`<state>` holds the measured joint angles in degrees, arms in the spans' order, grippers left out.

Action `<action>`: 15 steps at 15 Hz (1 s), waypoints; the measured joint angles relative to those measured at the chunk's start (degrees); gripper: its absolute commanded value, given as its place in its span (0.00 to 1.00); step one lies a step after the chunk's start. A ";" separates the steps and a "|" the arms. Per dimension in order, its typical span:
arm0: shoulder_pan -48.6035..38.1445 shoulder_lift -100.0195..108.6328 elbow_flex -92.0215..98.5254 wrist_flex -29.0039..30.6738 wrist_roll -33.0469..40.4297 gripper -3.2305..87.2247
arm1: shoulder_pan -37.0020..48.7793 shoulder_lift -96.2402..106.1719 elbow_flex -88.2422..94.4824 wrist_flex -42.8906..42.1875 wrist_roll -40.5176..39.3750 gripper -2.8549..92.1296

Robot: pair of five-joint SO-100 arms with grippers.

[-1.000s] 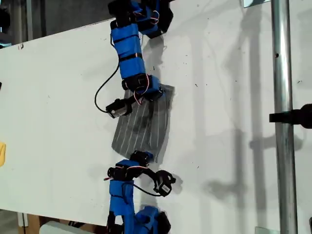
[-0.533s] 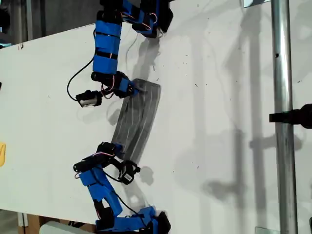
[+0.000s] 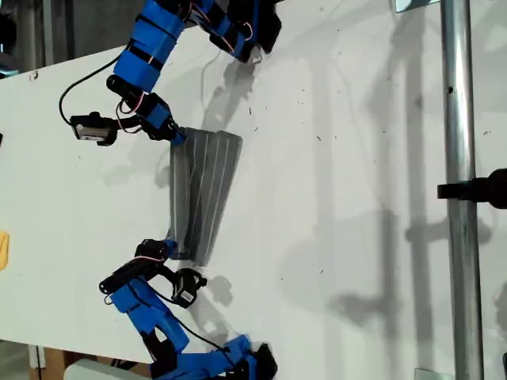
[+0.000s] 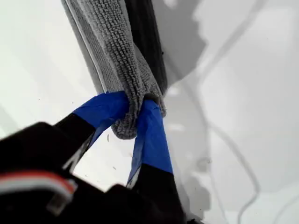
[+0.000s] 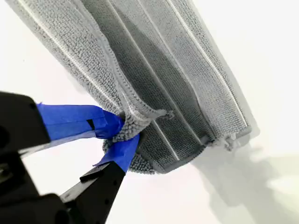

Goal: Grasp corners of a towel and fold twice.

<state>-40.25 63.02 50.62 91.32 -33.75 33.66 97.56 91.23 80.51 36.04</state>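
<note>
2 grips are in place, 1 on each end of the towel. It lies partly doubled on the white desk, between the 2 blue arms in the exterior view.

**Grip state**
- My first gripper has its blue-taped fingers clamped on a bunched corner. Only the tip of the cloth sits between them.
- My second gripper is pinched on another corner, at the edge of the upper layer. A lower layer with its own loose tip lies free beside it.
- The wrist views do not settle which arm in the exterior view is which.

**Risks, as judged**
1. Slip: both bites are shallow and on soft pile. A pull across the desk may draw a corner out, and the raised layer would drop short.
2. Skew: in the exterior view the cloth is broad at the upper end and narrow at the lower end. If the 2 arms travel unevenly, the edges are likely to land out of line and the fold will be crooked.
3. Drag: the unheld lower layer may creep along with the upper one and bunch underneath.
4. Over-tension: arms moving apart could stretch the cloth taut and tear it from the weaker grip.
</note>
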 measured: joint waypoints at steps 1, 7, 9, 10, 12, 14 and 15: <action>0.00 -1.05 0.00 -0.62 0.00 0.02 | -1.23 0.00 0.26 0.35 0.79 0.03; 0.00 -6.77 0.00 -2.90 0.00 0.02 | -14.94 -3.78 7.12 -1.93 11.78 0.03; 0.00 -7.03 0.00 -2.90 0.18 0.02 | -16.44 -6.33 10.55 -5.36 13.27 0.03; 0.00 -7.38 0.00 -2.64 0.44 0.03 | -16.79 -7.47 11.78 -7.12 13.71 0.03; 0.00 -8.44 0.18 -1.85 0.44 0.03 | -17.23 -10.11 13.18 -10.28 14.15 0.03; 0.00 -8.88 0.79 -0.97 0.44 0.09 | -17.49 -11.95 13.45 -12.04 14.59 0.03; 0.00 -8.79 0.88 -0.53 0.44 0.13 | -17.58 -12.57 13.89 -12.57 14.68 0.03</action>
<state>-40.25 54.23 51.50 90.79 -33.31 16.08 84.99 105.12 67.94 50.71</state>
